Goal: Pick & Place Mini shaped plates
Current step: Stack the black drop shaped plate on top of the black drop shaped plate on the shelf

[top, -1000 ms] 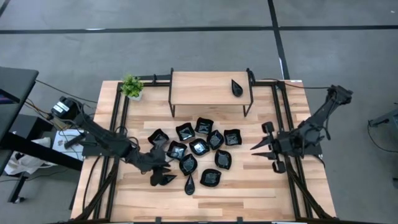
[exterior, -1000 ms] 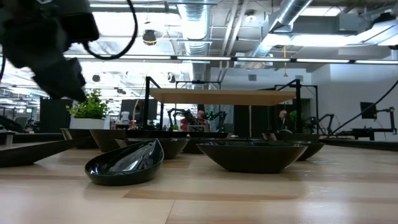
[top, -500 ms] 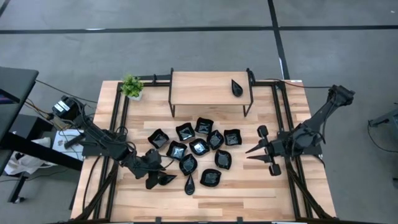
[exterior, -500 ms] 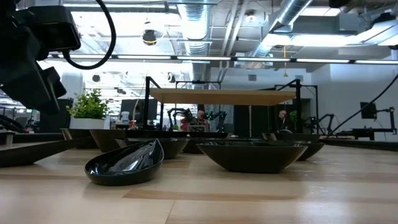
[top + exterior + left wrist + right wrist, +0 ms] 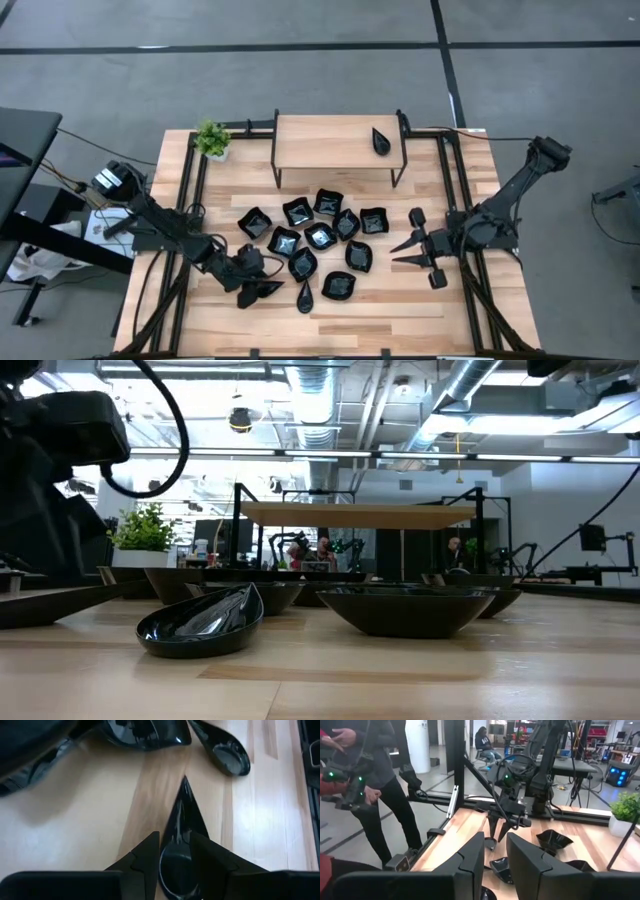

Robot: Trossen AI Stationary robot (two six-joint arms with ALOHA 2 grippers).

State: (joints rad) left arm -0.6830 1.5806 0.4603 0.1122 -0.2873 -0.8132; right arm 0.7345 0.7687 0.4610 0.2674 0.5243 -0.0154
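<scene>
Glossy black teardrop plate (image 5: 179, 851) on the near-left desk (image 5: 400, 300): I am lowering the left gripper's (image 5: 252, 292) parted fingers over it. Gripping, lifting and carrying likely come next. Right gripper (image 5: 407, 251) is hovering right, fingers slightly parted, holding nothing.
</scene>
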